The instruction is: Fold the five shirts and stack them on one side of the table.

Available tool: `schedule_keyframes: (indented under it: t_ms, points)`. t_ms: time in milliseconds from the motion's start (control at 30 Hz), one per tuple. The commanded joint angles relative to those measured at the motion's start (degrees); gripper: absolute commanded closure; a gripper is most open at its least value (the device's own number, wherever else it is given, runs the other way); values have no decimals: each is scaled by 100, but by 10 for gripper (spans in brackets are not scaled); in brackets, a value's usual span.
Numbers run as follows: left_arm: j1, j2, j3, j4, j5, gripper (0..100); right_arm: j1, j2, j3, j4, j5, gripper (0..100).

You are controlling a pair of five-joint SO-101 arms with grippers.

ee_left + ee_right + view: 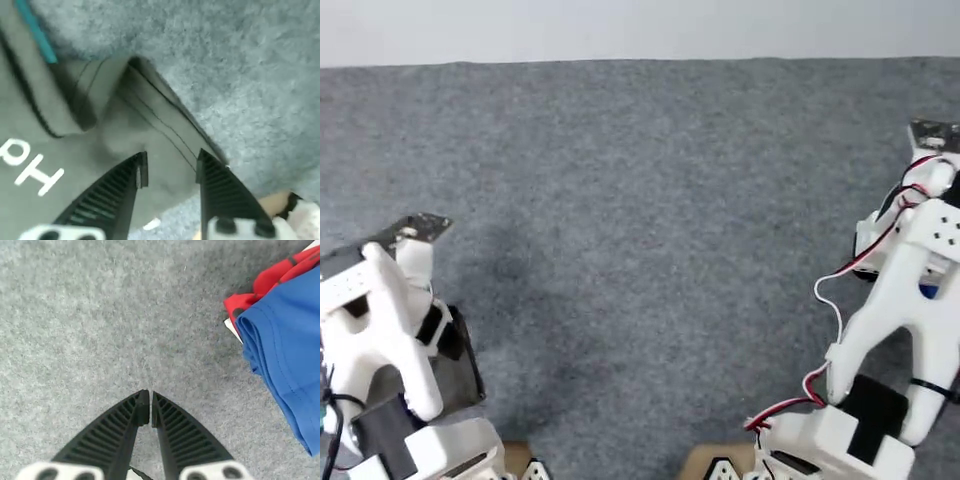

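Note:
A folded dark grey shirt (90,125) with white print and a teal strip lies under my left gripper (170,169). That gripper is open and hovers just over the shirt's folded edge, with nothing between its fingers. In the high view this shirt (460,365) peeks out beneath the left arm (380,320) at the near left. My right gripper (150,402) is shut and empty above bare carpet. Beside it lie a blue shirt (290,350) and a red shirt (265,285) under it. A sliver of the blue shirt (928,291) shows behind the right arm (900,300).
Grey carpet (650,200) covers the whole table, open across the middle and back. A pale wall runs along the far edge. The arms' white bases (820,445) stand at the near edge.

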Motion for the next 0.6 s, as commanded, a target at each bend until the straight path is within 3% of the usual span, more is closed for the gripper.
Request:
schedule_keyframes:
  t_ms: [0,267,433,567]
  points:
    - [-35,-237,356,-659,-246,826,-57,-303,-26,233,62,989]
    - [-35,-149,901,-1442,-396,826,-66,-312,-26,233,53,989]
    - [-35,958,769,-1714,-369,836,-57,-321,-26,242,53,989]
    - [-26,1793,154,-1433,-369,937,-57,-391,-26,242,53,989]
